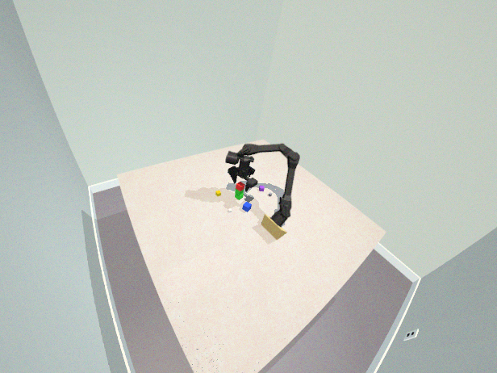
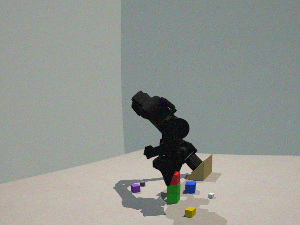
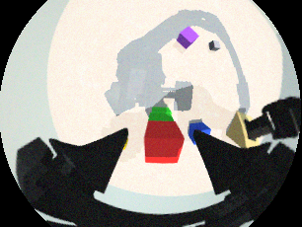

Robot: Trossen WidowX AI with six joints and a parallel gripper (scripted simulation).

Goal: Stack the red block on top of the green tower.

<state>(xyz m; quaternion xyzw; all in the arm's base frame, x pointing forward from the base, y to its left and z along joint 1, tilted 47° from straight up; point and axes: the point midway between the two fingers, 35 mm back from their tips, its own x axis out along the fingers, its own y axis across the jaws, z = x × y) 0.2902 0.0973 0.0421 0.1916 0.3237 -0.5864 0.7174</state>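
1. Tool stood wide open, gripping nothing, a fingertip on each side of the red block.
2. Red block sat atop green tower.
3. Best exit: lift straight up, no sideways drift, so neither finger clips the stack.

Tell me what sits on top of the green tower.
The red block rests on the green tower, between the open hand's spread fingers, which don't grip it. A dark finger hides its left edge in the exterior view.
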